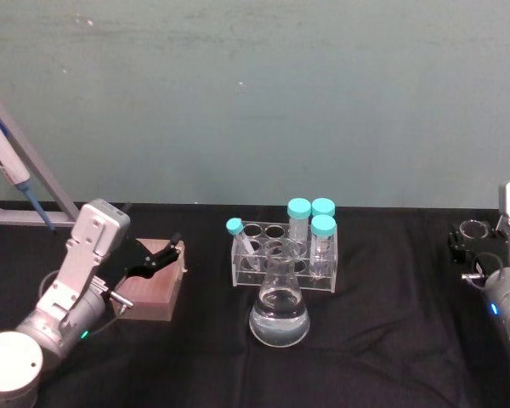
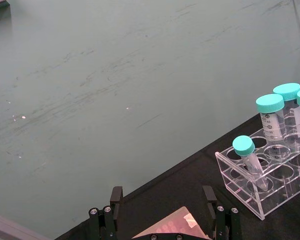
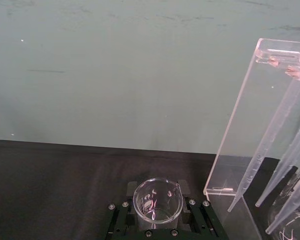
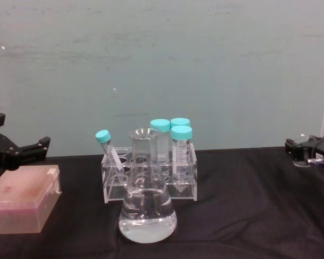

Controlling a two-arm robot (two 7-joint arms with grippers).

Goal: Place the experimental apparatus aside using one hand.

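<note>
Grips small clear glass beaker (image 3: 157,199) in black two-fingered right gripper (image 1: 473,245), fingers pressed against its wall, at far right of black-clothed table (image 1: 391,340). Sits just beside tall clear acrylic stand (image 3: 237,135) hung with long clear pipettes (image 3: 270,145). Cannot tell whether beaker base touches the cloth. Shows clear conical flask with liquid (image 1: 279,314) at table centre, just in front of clear acrylic rack (image 1: 253,274) of teal-capped tubes (image 1: 299,208), well apart from beaker. Hovers black left gripper (image 1: 166,253), fingers spread, idle over pinkish-brown box (image 1: 153,297) at left. Looks like set-aside of beaker, near its end. Next calls for lowering onto cloth, spreading fingers, backing off without knocking stand
</note>
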